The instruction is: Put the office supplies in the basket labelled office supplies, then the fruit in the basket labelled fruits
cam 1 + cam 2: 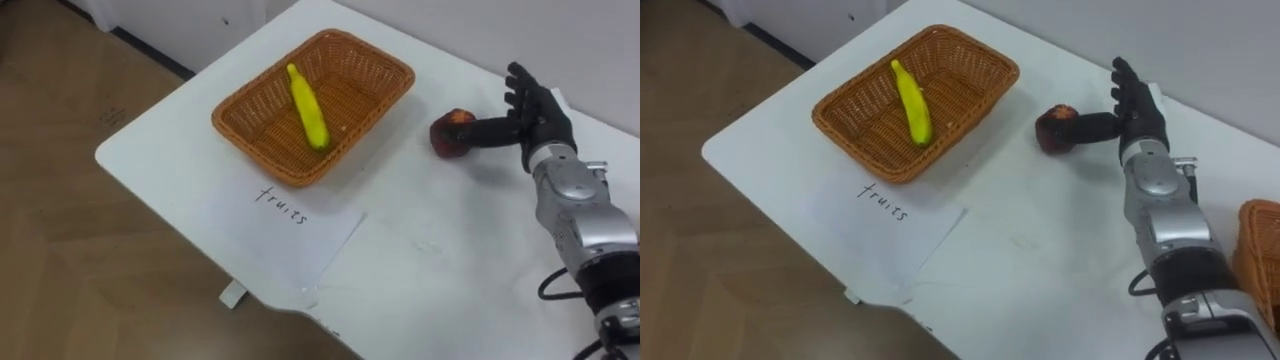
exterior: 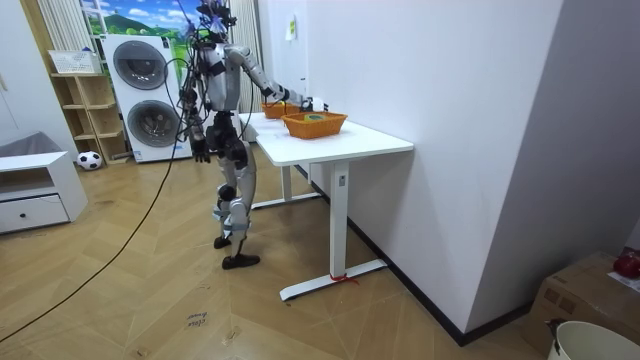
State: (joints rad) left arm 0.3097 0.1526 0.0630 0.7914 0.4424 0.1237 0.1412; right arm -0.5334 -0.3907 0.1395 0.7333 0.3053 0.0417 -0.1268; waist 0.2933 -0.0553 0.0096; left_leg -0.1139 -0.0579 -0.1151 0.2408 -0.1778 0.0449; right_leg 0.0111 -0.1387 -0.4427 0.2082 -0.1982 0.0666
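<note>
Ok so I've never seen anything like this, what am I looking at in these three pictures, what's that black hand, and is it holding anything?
This is a humanoid robot standing on two legs at a white table. Two pictures come from the two camera eyes in its head, looking down at the table. The third comes from a camera across the room and shows the whole robot.

On the table are a wicker basket with a banana in it, a handwritten sheet of paper in front of the basket, and a red apple. A second wicker basket shows at the right edge of the right eye view.

The black right hand is the robot's own. It is open, with its thumb against the apple, and it grips nothing yet. The left hand hangs at the robot's side.
</note>
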